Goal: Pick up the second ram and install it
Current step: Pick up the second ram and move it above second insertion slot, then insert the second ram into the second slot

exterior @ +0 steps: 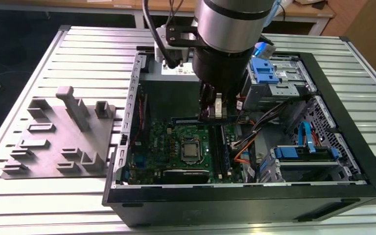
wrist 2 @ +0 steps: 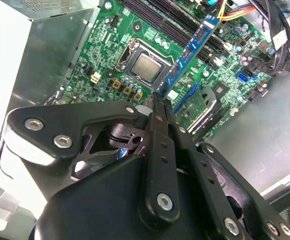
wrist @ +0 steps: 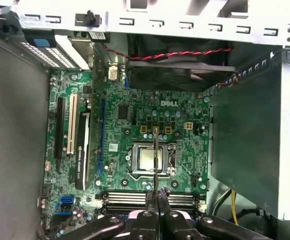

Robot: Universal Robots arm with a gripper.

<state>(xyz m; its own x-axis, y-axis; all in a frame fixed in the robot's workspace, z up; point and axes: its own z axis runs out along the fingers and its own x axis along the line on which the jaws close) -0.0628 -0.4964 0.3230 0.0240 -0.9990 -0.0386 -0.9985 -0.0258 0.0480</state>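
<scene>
Second wrist view: the black jaws are closed tight on one end of the second ram (wrist 2: 187, 55), a long narrow blue circuit-board stick, carried over the green motherboard (wrist 2: 110, 47). First wrist view has the stick (wrist: 155, 160) edge-on across the silver processor socket (wrist: 142, 159), near the black slot rails (wrist: 125, 199). I judge the pick done and the install in hand, stick unseated. Seating calls for its edge squared along a free rail, then straight pressure.
</scene>
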